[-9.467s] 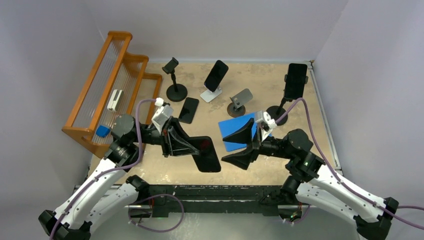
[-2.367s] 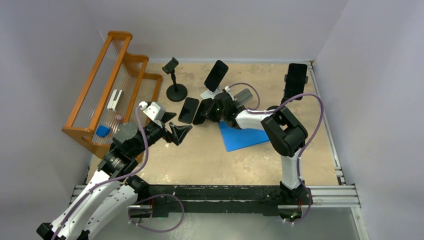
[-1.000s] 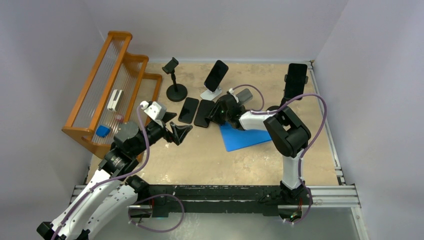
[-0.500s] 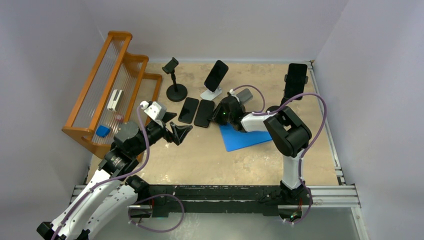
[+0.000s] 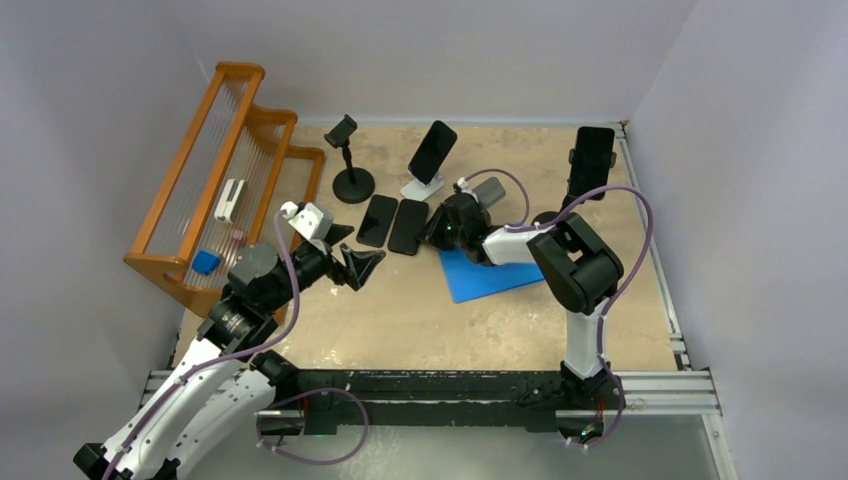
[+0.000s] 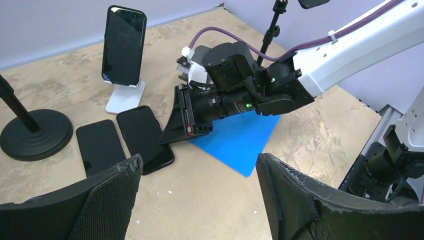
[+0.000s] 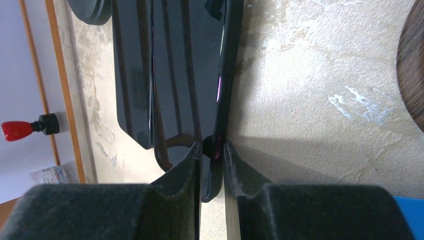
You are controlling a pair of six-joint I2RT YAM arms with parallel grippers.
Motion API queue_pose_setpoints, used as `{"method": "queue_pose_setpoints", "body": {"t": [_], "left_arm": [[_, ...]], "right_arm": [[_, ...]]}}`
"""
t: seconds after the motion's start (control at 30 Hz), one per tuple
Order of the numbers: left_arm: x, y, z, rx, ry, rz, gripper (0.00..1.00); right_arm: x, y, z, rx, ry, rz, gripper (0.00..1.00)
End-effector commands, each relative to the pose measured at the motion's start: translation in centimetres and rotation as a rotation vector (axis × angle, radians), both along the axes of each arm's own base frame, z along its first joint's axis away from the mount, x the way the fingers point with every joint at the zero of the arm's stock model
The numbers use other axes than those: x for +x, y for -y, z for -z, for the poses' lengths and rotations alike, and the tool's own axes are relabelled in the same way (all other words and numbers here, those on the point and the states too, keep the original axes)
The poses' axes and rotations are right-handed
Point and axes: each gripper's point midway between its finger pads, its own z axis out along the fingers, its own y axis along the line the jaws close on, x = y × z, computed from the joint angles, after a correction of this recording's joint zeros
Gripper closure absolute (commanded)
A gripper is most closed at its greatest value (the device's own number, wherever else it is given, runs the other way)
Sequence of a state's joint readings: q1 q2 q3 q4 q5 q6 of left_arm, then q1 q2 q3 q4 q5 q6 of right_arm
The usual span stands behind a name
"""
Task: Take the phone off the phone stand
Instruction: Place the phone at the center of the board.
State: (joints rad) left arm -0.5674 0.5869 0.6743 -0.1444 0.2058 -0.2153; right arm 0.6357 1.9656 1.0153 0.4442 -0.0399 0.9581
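Right end effector (image 7: 212, 146) around black phone (image 7: 190, 60)

The table (image 5: 400, 320) is mottled in beige and pale tan; a plain blue mat (image 5: 495, 278) is laid on it; the rack (image 5: 241, 72) is finished in orange wood — a small blue piece (image 5: 205, 262) is seen on it; the held phone (image 7: 190, 75) is gloss black, a magenta glint being shown on its edge; the phone stand (image 5: 422, 189) is white; the cables (image 6: 223, 31) are purple.
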Motion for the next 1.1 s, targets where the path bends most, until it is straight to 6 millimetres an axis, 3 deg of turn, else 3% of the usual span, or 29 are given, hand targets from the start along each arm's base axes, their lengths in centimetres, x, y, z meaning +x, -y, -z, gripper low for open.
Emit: {"method": "queue_pose_setpoints", "body": {"t": [0.0,0.9,1.07], "left_arm": [[0.0,0.1,-1.2,-0.012,0.042,0.012,0.18],[-0.1,0.1,-1.3,-0.015,0.046,0.013,0.18],[-0.1,0.1,-1.2,-0.014,0.045,0.013,0.18]], "right_arm": [[-0.8,-2.1,-1.2,0.008,0.016,-0.079,0.83],[-1.6,-6.0,-1.5,0.028,-0.001,-0.165,0.82],[-2.2,-5.4,-1.4,0.019,-0.023,-0.144,0.82]]}}
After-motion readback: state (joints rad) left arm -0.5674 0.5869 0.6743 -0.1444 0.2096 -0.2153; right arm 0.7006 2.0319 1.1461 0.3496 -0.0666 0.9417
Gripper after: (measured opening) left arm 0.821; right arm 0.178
